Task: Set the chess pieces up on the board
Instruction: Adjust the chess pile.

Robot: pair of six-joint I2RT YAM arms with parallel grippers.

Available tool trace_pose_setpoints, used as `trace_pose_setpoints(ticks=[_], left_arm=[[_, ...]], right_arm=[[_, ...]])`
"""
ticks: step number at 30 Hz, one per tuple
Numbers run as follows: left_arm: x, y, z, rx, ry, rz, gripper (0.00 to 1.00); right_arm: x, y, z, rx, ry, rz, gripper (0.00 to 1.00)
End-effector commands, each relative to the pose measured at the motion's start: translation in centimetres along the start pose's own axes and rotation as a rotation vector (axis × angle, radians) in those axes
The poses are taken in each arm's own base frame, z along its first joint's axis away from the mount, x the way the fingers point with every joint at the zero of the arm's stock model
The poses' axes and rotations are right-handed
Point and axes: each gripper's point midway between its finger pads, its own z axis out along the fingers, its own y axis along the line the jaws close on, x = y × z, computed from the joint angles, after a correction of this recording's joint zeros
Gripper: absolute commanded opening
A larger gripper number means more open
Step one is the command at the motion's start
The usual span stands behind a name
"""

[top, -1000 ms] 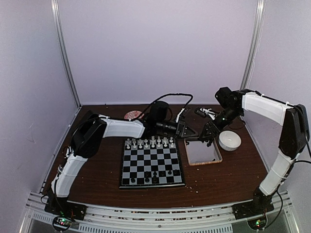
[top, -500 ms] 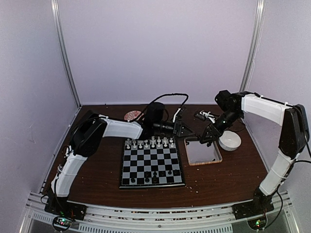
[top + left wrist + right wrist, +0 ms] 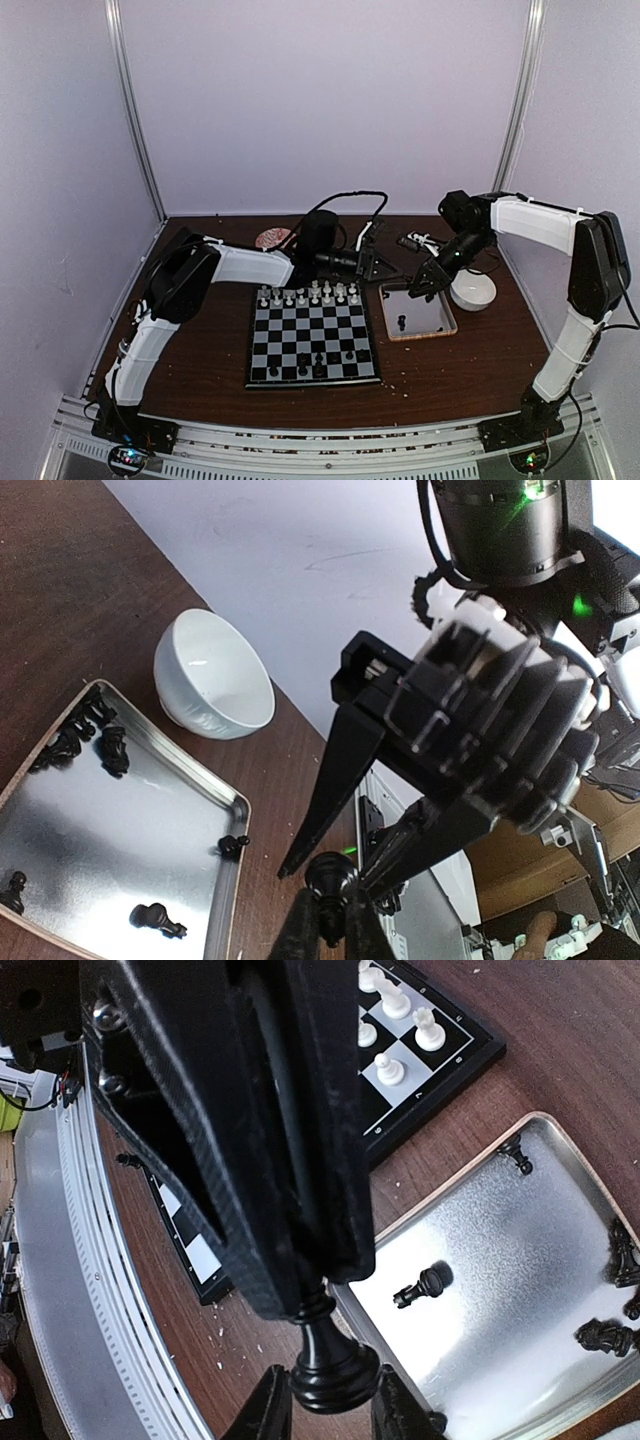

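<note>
Above the gap between the board [image 3: 300, 336] and the tray [image 3: 450, 326], both grippers meet at one black chess piece [image 3: 330, 1350]. My left gripper [image 3: 330, 905] is shut on its stem [image 3: 331, 878]. My right gripper [image 3: 333, 1395] has its fingers [image 3: 268, 1405] part open by the round base. White pieces [image 3: 305, 295] line the board's far rows, and a few black ones [image 3: 303, 368] stand near its front. More black pieces lie in the tray [image 3: 520, 1250], one [image 3: 425, 1285] on its side.
A white bowl [image 3: 472, 290] sits right of the tray. A pinkish disc [image 3: 272, 238] and black cables [image 3: 350, 200] lie at the back. Pale crumbs [image 3: 400, 385] dot the wood near the front. The board's corner [image 3: 480, 1055] lies close to the tray.
My right gripper's jaws have narrowed near the base of the piece held by the left gripper. The right arm dipped slightly, and a black piece now shows in the tray.
</note>
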Motion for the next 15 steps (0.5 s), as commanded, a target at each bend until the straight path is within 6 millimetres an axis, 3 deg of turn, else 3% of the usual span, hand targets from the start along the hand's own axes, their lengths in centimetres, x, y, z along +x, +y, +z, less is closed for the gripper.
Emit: trace_pose_setpoints(ticks=[1,6,10,13,15], left_arm=[[-1.1,-1.6,-0.6,0.039,-0.024,0.046,0.00],[-1.6,-1.0,-1.9,0.013,-0.042,0.020,0.00],[-2.1,-1.7,-3.8,-0.029,-0.037,0.030,0.00],[-1.5,-2.8,-5.2,-0.136,0.028,0.102,0.00],[-0.1,-2.6,-6.8,-0.265,0.102,0.128,0.00]], right_arm=[[-0.3,-0.7,0.2,0.011,-0.008,0.010,0.29],[0.4,-0.5,-0.7,0.022,-0.017,0.006,0.30],[0.6,-0.9,-2.4,0.059,-0.061,0.020,0.33],[0.2,-1.7,-3.7,0.097,-0.128,0.033,0.34],[0.4,-2.2,-4.2,0.127,-0.145,0.034,0.35]])
